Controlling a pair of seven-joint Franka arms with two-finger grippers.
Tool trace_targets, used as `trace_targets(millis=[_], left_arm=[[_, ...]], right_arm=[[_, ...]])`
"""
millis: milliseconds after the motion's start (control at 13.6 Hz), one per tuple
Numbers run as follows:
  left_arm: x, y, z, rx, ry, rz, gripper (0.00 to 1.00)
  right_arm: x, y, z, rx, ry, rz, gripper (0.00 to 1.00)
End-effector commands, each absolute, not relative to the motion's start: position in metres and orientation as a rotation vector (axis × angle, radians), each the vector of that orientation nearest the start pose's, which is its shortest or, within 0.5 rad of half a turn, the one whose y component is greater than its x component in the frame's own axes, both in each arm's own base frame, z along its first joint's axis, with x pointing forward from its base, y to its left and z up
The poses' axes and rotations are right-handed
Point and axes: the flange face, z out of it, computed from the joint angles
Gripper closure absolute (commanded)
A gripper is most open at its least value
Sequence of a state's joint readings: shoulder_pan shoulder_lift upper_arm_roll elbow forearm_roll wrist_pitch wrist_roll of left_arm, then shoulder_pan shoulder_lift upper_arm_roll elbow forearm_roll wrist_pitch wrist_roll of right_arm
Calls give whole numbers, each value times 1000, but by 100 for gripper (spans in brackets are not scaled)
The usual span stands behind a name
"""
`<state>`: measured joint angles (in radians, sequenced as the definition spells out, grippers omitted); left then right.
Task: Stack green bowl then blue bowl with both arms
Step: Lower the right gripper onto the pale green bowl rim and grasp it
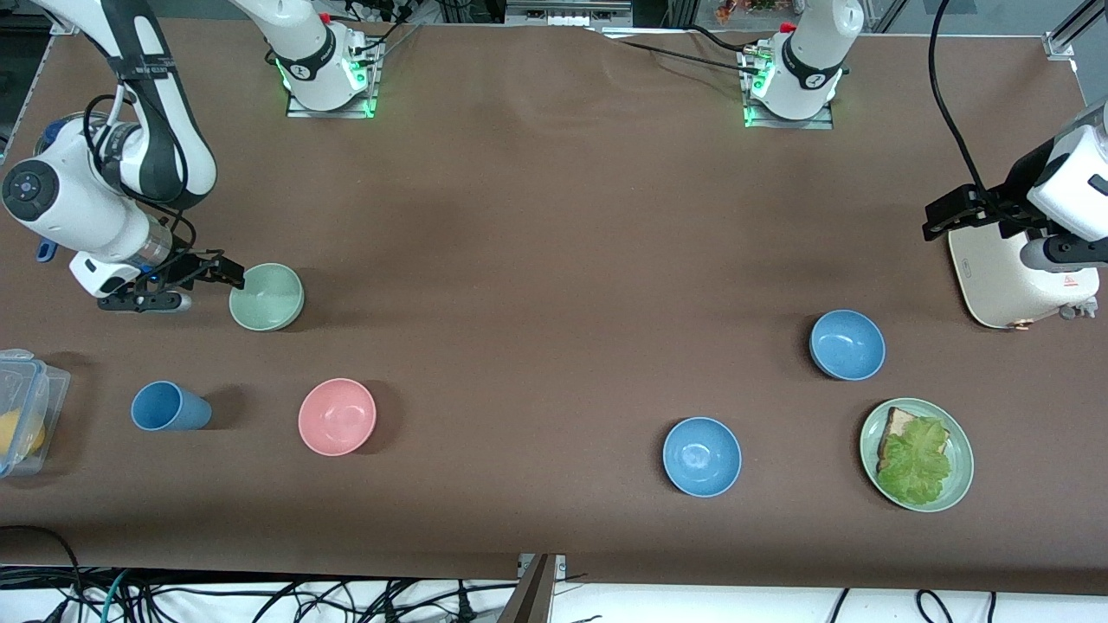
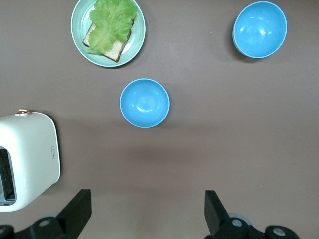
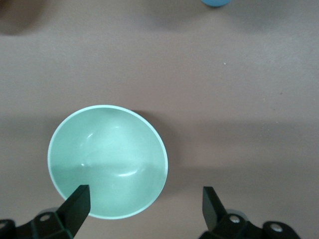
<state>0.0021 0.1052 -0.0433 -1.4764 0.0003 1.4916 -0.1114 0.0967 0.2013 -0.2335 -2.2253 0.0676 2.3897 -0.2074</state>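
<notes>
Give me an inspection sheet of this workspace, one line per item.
Surface: brown table, bare in the middle.
Job's things: green bowl upright, empty; two blue bowls apart, unstacked.
Clutter: pink bowl, blue cup, toast plate, toaster, lidded box.
Grippers: right pincer open at the green bowl; left pincer open, over the toaster.
Cables: loose along table edges.
Surroundings: dark equipment behind the table, cables on a white floor in front.

Two arms, glossy white rounded shells with dark grey joint bands. Right arm (image 1: 104,186): round grey cap with a blue dot on its elbow, black cables looped alongside, black strap around the upper link. Left arm (image 1: 1069,195): thick black cable trailing upward. Both bases (image 1: 325,65) lit green, each with a red button. Black two-finger grippers, right gripper (image 1: 227,272), left gripper (image 1: 943,216).
</notes>
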Motion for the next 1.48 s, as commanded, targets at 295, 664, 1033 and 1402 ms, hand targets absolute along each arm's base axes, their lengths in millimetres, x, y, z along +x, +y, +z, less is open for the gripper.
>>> trace_targets(millis=[295,664,1033,1402], left_arm=[[581,-23,609,-3121,-109,145,0],[582,-23,608,-3121,-109,147,0],[582,-23,608,-3121,-109,147,0],[582,-24,608,-3121,-107,145,0]], right_arm=[[535,-82,236,-3120,-33,61,17],[533,-83,221,-3091,30,85,57],[533,-82,220,-3089,32,89,100],[563,-64,279,-3053,-37,70,100]])
